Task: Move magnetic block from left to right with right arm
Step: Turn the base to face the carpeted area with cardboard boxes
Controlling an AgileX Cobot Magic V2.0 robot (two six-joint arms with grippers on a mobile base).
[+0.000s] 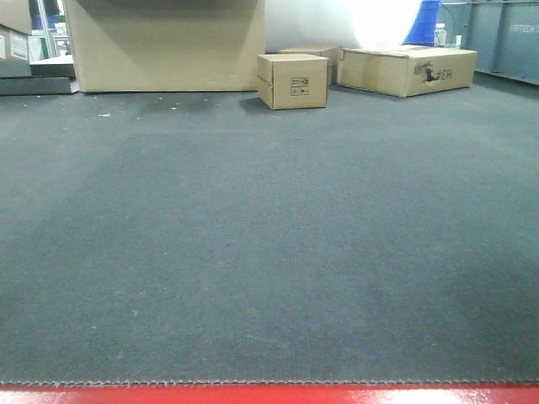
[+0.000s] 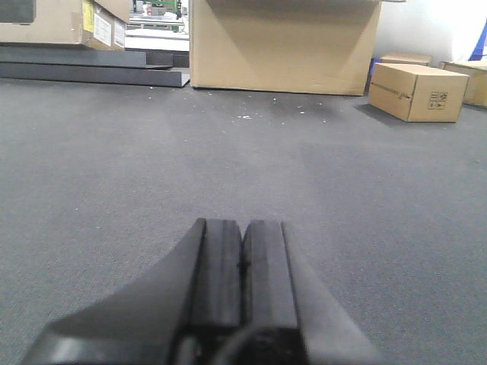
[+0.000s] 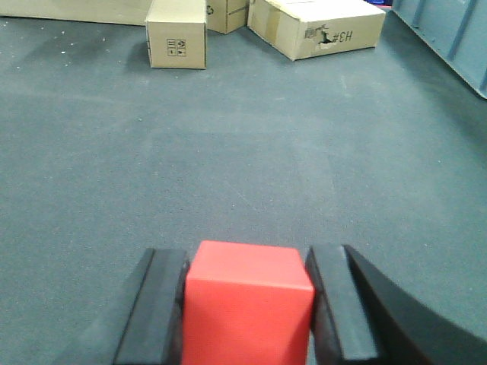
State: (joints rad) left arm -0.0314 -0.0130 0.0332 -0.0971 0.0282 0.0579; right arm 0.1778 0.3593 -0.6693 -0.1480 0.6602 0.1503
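The magnetic block [image 3: 247, 304], a plain red cube, sits between the two black fingers of my right gripper [image 3: 247, 255] at the bottom of the right wrist view. Both pads press against its sides, and it hangs above the dark grey carpet [image 3: 251, 152]. My left gripper [image 2: 243, 224] is shut, its black pads pressed together with nothing between them, low over the carpet. In the front-facing view I see neither gripper nor the block.
A small cardboard box [image 1: 292, 81] stands at the far middle, with a flat box [image 1: 408, 70] to its right and a large box [image 1: 168, 42] to its left. Blue-grey panels [image 3: 449, 30] line the right side. A red strip [image 1: 269, 396] runs along the near edge.
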